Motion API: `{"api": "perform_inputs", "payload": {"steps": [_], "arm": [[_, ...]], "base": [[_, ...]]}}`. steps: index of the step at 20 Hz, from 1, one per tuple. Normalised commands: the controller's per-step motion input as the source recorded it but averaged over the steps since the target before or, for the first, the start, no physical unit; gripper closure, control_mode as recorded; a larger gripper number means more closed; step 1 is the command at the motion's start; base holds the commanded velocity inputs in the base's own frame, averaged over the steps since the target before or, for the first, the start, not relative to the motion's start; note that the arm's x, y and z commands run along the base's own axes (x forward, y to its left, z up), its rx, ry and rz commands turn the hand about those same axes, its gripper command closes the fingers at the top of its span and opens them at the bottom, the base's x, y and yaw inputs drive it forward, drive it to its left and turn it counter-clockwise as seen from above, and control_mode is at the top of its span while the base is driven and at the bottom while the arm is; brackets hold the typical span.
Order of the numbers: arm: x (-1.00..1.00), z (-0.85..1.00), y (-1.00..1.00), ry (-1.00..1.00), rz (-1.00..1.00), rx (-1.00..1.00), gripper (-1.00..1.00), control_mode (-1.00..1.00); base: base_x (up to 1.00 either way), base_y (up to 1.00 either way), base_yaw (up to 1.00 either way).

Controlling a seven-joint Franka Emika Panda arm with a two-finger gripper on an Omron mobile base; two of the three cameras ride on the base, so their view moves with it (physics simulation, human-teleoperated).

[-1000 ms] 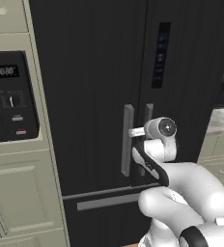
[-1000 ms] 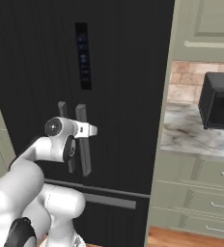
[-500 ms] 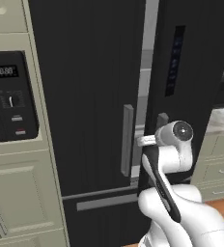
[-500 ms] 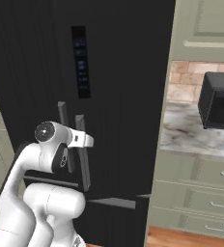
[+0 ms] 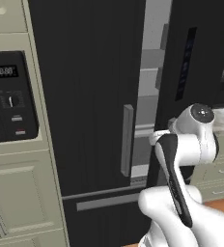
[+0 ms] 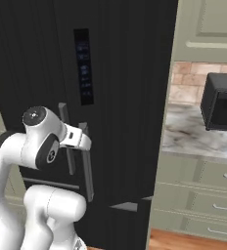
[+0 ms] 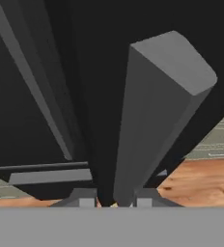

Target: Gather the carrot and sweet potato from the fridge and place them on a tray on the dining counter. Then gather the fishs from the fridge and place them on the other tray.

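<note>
The tall black fridge stands straight ahead. Its right door is swung partly open, and a strip of light-grey shelved interior shows in the gap. My gripper is open at that door's long grey handle. In the hand view the handle rises as a thick grey bar from between my fingertips. The left door is shut, with its handle untouched. The carrot, sweet potato, fishs, trays and dining counter are out of view.
A beige wall-oven cabinet with a black control panel flanks the fridge on the left. To the right, a marble counter carries a black appliance above pale drawers. The fridge's bottom drawer is shut. Wood floor lies below.
The right fridge door has swung further open with my gripper at its handle. The gap onto the shelves has widened. My hand has come back toward the base.
</note>
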Motion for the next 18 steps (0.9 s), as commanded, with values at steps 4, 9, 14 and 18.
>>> {"api": "perform_inputs", "payload": {"steps": [4, 9, 14, 18], "arm": [[-0.67, 0.00, 0.82, -0.27, 0.00, -0.11, -1.00, -1.00], [-0.13, 0.00, 1.00, -0.06, 0.00, -0.19, -1.00, -1.00], [0.47, 0.00, 0.68, 0.11, -0.08, -0.21, -1.00, -1.00], [0.69, 0.00, 0.02, 0.12, -0.06, -0.20, -1.00, -1.00]], "base": [[0.00, 0.00, 0.00], [0.00, 0.00, 0.00], [0.00, 0.00, 0.00], [0.00, 0.00, 0.00]]}}
